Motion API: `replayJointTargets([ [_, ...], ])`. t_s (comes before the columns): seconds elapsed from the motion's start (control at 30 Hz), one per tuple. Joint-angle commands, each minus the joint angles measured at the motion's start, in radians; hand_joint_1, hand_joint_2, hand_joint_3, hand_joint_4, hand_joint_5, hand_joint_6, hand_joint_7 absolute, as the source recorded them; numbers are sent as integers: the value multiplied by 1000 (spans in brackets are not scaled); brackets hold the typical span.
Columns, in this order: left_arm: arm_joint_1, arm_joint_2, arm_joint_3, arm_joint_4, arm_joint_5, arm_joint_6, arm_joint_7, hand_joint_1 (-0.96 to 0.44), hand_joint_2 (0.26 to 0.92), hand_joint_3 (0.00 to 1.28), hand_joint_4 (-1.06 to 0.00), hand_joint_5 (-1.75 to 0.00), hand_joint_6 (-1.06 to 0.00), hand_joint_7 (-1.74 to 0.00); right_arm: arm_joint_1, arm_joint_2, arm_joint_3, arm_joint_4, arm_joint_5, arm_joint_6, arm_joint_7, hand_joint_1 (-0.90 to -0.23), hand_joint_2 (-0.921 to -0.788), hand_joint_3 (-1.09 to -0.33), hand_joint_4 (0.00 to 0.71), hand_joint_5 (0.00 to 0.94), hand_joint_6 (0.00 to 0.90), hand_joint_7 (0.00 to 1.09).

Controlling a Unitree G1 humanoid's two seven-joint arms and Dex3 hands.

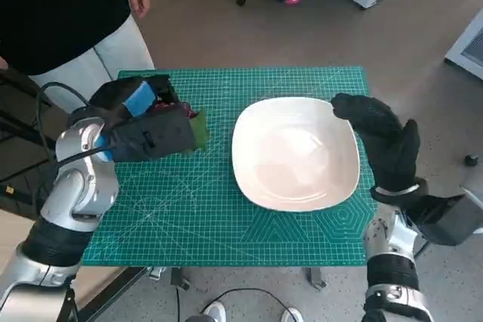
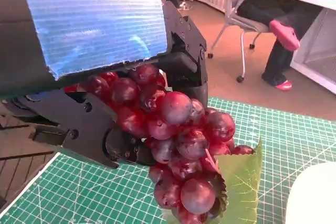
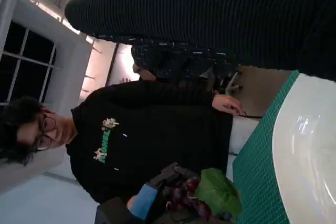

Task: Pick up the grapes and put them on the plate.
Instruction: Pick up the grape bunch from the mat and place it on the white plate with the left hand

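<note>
Left hand (image 2: 100, 51): closed around the grapes (image 2: 178, 145), bunch and green leaf (image 2: 239, 182) held just above the cutting mat (image 1: 189, 209), left of the plate (image 1: 296, 152). Pickup judged complete; transfer and release remain. Plate holds nothing. Right hand (image 1: 381, 137): rests at the plate's right rim, fingers holding nothing.

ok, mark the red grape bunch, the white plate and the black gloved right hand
red grape bunch (image 2: 176, 145), left wrist view, on a grape mid-cluster
white plate (image 1: 296, 157), head view, on its bare centre
black gloved right hand (image 1: 385, 141), head view, on the glove's back
</note>
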Motion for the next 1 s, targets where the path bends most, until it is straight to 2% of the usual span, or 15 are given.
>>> replayJointTargets([
  [0.03,-33,-22,-15,-5,19,10,-10,0,921,131,-593,-1293,-576,-1179,11,-5,-5,10,6,5,9,-381,-921,-527,542,2,502,2],
  [0.17,-55,-45,-28,0,21,9,-10,1,921,133,-590,-1300,-575,-1177,10,-8,-6,9,6,8,8,-381,-921,-525,542,2,503,2],
  [0.43,-126,-107,-82,9,55,25,-26,0,921,145,-510,-1320,-627,-1183,11,-11,-6,6,6,10,5,-380,-921,-524,543,1,503,2],
  [0.6,-187,-162,-109,57,57,10,-24,1,921,107,-582,-1391,-669,-994,14,-13,-5,2,4,11,1,-379,-921,-524,545,2,504,2],
  [0.73,-219,-203,-119,95,42,-31,-5,2,918,78,-633,-1381,-703,-918,19,-17,-7,-6,7,15,1,-378,-921,-521,549,4,506,3],
  [1.0,-284,-302,-144,213,26,-95,31,1,920,74,-644,-1214,-648,-1153,33,-26,-14,-26,15,23,2,-377,-921,-514,552,4,509,4],
])
